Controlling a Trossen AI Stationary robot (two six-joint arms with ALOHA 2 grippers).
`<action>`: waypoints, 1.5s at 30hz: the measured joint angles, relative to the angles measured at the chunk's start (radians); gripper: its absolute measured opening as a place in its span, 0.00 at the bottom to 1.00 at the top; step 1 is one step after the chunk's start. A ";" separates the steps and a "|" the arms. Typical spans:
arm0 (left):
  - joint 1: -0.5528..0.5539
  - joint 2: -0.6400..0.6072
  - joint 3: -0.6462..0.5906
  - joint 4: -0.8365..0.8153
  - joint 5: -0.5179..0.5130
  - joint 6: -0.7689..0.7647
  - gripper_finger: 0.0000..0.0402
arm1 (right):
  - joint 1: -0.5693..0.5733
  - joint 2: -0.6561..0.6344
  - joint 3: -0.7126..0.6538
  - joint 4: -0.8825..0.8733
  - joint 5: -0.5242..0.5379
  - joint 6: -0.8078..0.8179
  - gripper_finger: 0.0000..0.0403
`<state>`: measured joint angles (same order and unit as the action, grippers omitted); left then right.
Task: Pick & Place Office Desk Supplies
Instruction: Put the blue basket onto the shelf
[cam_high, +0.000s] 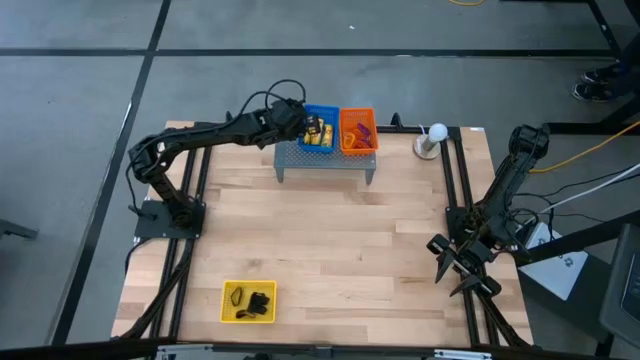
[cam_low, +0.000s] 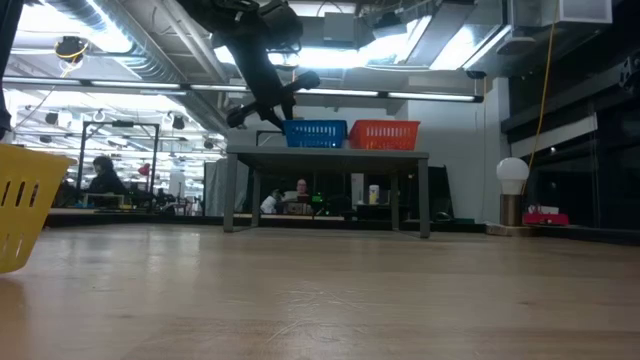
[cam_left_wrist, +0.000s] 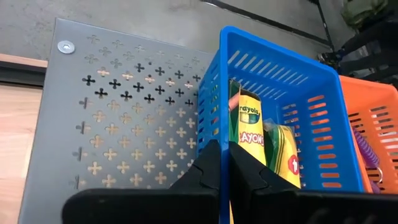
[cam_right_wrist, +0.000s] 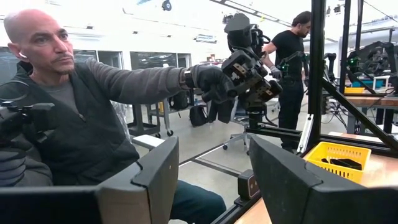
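My left gripper (cam_high: 298, 122) reaches to the table's far edge. It is shut and grips the left wall of the blue basket (cam_high: 320, 128) on the grey shelf. In the left wrist view its fingertips (cam_left_wrist: 225, 163) sit on either side of that wall (cam_left_wrist: 208, 106). Yellow packets (cam_left_wrist: 250, 127) stand on end inside the basket. The orange basket (cam_high: 358, 130) beside it holds thin loops (cam_left_wrist: 367, 155). A yellow basket (cam_high: 248, 301) with black clips (cam_high: 260, 302) stands near the table's near edge. My right gripper (cam_high: 455, 272) waits open by the table's right edge. My left gripper has its shut fingertips right at the blue basket's left wall (cam_left_wrist: 211, 134), coming from above and slanting down.
The grey perforated shelf (cam_high: 325, 160) stands on legs at the far edge and carries both baskets. A white ball on a stand (cam_high: 432, 138) sits to its right. The wooden table top (cam_high: 330, 240) lies bare between shelf and yellow basket. A person (cam_right_wrist: 68, 124) sits beyond the table.
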<state>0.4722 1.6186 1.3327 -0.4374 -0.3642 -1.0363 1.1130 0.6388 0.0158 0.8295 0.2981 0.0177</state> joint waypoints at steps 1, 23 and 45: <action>-0.003 0.000 0.000 0.000 -0.005 -0.001 0.01 | 0.000 0.000 0.000 0.000 0.000 0.000 0.49; -0.027 0.000 0.000 0.028 -0.044 -0.044 0.03 | 0.000 0.000 0.000 0.000 0.000 0.000 0.49; -0.026 0.000 0.000 0.027 -0.060 -0.053 0.03 | 0.000 0.000 0.000 0.000 -0.001 0.006 0.49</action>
<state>0.4458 1.6188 1.3323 -0.4103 -0.4240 -1.0889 1.1131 0.6388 0.0158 0.8294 0.2976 0.0240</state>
